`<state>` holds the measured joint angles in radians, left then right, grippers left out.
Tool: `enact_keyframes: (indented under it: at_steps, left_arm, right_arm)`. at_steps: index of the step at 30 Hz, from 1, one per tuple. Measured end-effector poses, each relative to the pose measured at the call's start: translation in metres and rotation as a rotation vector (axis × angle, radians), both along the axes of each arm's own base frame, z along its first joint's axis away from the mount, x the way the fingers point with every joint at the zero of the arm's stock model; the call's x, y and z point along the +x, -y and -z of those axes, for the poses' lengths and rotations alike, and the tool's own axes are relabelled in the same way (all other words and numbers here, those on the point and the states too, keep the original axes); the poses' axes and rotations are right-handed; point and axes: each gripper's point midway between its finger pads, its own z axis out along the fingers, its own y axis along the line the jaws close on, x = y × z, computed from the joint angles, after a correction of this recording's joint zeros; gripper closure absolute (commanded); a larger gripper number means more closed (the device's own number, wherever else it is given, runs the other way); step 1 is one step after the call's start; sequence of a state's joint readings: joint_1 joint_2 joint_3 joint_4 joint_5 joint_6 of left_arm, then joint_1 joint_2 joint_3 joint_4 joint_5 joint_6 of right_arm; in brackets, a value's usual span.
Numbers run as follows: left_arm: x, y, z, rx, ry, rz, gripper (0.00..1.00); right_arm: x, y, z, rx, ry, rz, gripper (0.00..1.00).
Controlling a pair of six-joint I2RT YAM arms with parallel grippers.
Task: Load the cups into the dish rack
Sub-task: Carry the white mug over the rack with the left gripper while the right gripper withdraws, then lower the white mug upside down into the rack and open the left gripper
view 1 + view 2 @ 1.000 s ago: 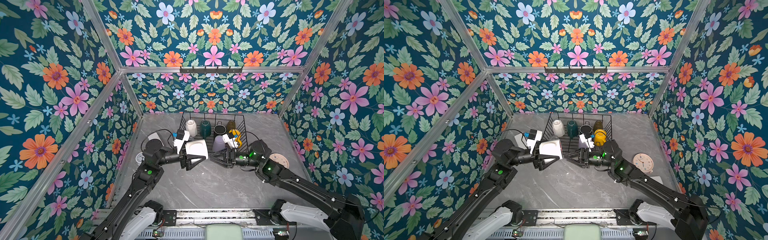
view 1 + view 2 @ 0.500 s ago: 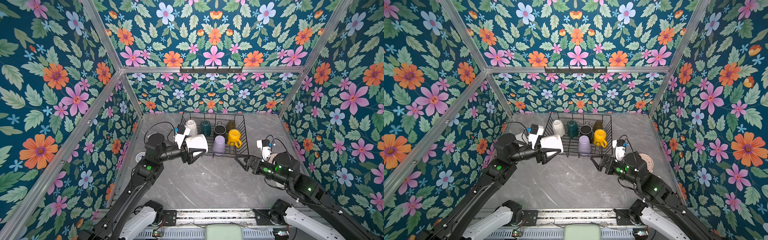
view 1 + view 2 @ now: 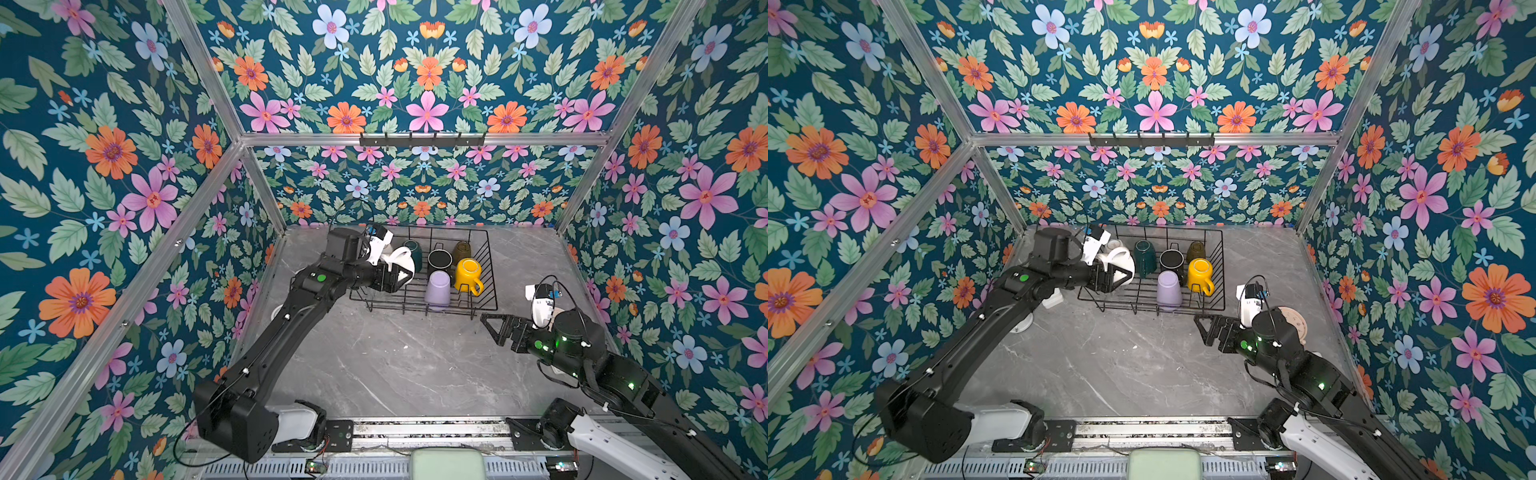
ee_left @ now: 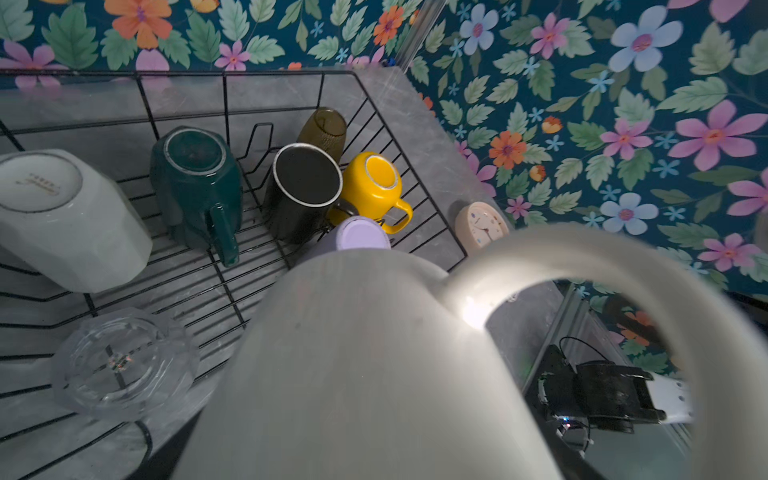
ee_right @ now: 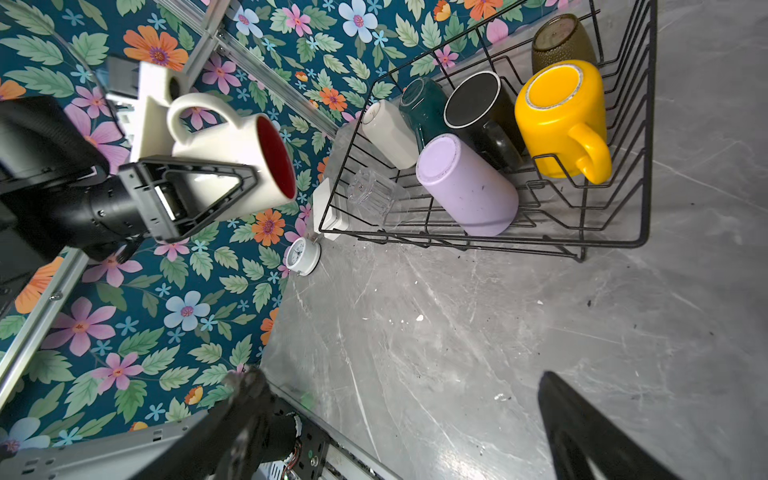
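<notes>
seven cups racked, the eighth hanging over the basket

we are counting seven of the eight cups sitting in the black wire dish rack (image 3: 490, 286). the faceted cream mug (image 4: 62, 216), the dark green mug (image 4: 195, 178), the black mug (image 4: 301, 187), the amber tumbler (image 4: 324, 126) and the yellow mug (image 4: 374, 183) are resting base-up towards the back. the lilac tumbler (image 5: 465, 183) is leaning base-up nearer the front, and the clear glass (image 4: 120, 365) is sitting by the front left corner.

the last one, the white mug with a red inside (image 3: 404, 257), is hanging tipped on its side by the rack's left end. our left gripper (image 3: 395, 278) is clamping it across the body, and it is looking clear of the wires. our right gripper (image 3: 492, 330) is hovering with jaws spread wide and nothing between them, over the grey marbled table (image 3: 395, 374), apart from the rack.

we are judging the job nearly finished: lowering this mug into the free space near the cream mug and letting go is all that is remaining.
</notes>
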<state>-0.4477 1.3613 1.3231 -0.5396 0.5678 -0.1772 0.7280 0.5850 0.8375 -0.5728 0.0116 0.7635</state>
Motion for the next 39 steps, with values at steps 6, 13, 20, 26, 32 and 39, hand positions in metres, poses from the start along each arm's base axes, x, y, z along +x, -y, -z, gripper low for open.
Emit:
enact_keyframes:
  at_steps: [6,13,20,26,32,39]
  left_arm:
    - [0.028,0.003,0.027,0.136,-0.081,-0.048,1.00]
    - [0.046,0.017,0.070,0.298,-0.156,-0.050,1.00]
    - [0.055,0.029,0.108,0.436,-0.195,-0.032,1.00]
    - [0.061,0.031,0.126,0.510,-0.201,-0.033,1.00]
    - [0.057,0.035,0.156,0.584,-0.253,-0.002,1.00]
    - [0.061,0.033,0.177,0.635,-0.277,-0.008,1.00]
  right_arm:
    - [-0.006,0.009,-0.002,-0.001,0.019,0.013,0.01]
    - [-0.011,0.015,0.000,-0.010,0.018,0.018,0.01]
    - [-0.012,0.016,0.000,-0.009,0.018,0.018,0.01]
    - [-0.013,0.017,0.000,-0.005,0.019,0.019,0.01]
    - [-0.015,0.018,0.006,-0.007,0.008,0.020,0.01]
    - [-0.016,0.018,0.010,0.002,-0.009,0.024,0.01]
